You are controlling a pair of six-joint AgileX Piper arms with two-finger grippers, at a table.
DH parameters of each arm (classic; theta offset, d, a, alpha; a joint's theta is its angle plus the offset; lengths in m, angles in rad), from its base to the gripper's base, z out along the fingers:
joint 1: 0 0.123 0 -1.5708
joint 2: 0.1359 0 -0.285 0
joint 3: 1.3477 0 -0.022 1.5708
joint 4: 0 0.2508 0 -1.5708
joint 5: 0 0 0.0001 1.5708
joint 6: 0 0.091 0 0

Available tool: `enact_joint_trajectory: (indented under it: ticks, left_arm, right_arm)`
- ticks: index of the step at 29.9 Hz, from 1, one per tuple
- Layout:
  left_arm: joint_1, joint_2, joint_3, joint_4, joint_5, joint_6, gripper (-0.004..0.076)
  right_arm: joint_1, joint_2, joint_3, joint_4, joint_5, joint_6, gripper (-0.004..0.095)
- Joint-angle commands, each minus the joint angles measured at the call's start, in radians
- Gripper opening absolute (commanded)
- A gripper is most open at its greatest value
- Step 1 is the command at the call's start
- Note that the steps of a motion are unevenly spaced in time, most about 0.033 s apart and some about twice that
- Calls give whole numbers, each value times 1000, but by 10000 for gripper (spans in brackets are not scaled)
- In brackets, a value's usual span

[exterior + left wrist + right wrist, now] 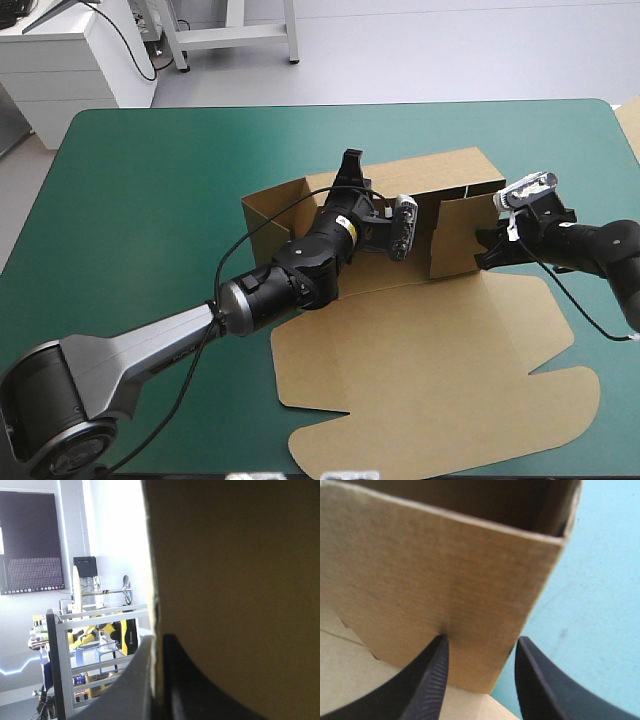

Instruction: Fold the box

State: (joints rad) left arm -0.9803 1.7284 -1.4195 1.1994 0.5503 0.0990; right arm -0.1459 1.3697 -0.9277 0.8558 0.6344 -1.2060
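Brown box [430, 340] — left jaws clamp its wall; right jaws apart, wall between.

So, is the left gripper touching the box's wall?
Touching. In the left wrist view a wall of the box sits pinched between the fingers of the left gripper.

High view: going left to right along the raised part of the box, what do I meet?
box's left wall → left hand on the far wall → right wall → right hand at that wall's outer corner
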Motion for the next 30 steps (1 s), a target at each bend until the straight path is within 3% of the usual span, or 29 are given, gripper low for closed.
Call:
enact_joint_trajectory:
  ticks: [1,6,10,20,30]
  left_arm:
    - [-10,-56,-24,43,-24,-8,-8]
    - [-10,-56,-24,43,-24,-8,-8]
    - [-10,-56,-24,41,-25,-8,-8]
    - [-10,-56,-24,41,-25,-8,-8]
    - [-10,-56,-24,41,-25,-5,-8]
  right_arm:
    - [0,-5,-26,114,-22,-52,393]
    - [0,17,-26,143,28,-193,376]
    - [0,30,-26,196,35,-222,317]
    - [0,41,-26,340,72,-317,-12]
    - [0,41,-26,367,53,-324,-19]
